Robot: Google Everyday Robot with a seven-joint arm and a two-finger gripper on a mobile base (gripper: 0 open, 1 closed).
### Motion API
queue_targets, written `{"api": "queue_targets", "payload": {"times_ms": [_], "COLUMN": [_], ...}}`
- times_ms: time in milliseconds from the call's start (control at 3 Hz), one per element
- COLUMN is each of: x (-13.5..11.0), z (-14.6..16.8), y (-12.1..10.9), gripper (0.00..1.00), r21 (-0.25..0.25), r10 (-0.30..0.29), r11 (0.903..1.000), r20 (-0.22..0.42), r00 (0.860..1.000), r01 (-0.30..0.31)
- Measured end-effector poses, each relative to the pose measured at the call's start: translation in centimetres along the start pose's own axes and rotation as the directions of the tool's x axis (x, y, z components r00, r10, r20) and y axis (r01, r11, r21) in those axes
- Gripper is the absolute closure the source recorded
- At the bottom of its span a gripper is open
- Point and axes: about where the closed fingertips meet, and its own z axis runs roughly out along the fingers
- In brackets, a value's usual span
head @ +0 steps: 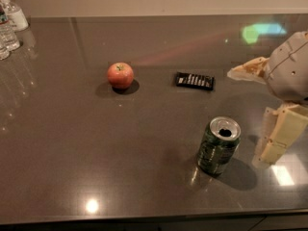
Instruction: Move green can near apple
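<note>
The green can (218,146) stands upright on the dark table at the front right, its silver top with the pull-tab hole showing. The apple (120,75), red-orange with a short stem, sits apart from it at the middle left. My gripper (262,105) is at the right edge of the view, just right of the can and not touching it. It is open and empty: one pale finger (246,70) points left above the can's level, and the other finger (278,137) hangs beside the can.
A flat black rectangular object (194,81) lies between the apple and the gripper, behind the can. Clear plastic bottles (10,23) stand at the far left corner. The table's front edge (144,215) runs along the bottom.
</note>
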Motion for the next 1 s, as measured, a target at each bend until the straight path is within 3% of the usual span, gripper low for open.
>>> {"api": "queue_targets", "payload": {"times_ms": [667,1000], "x": [-0.4,-0.4], "z": [4.1,5.0], "y": [2.5,2.9], "gripper": [0.0,0.18], "r21": [-0.095,-0.117], "r10": [-0.057,-0.065], "r11": [0.9934,0.9903], "r20": [0.069,0.08], "r00": [0.996,0.995], "r01": [0.064,0.074]}}
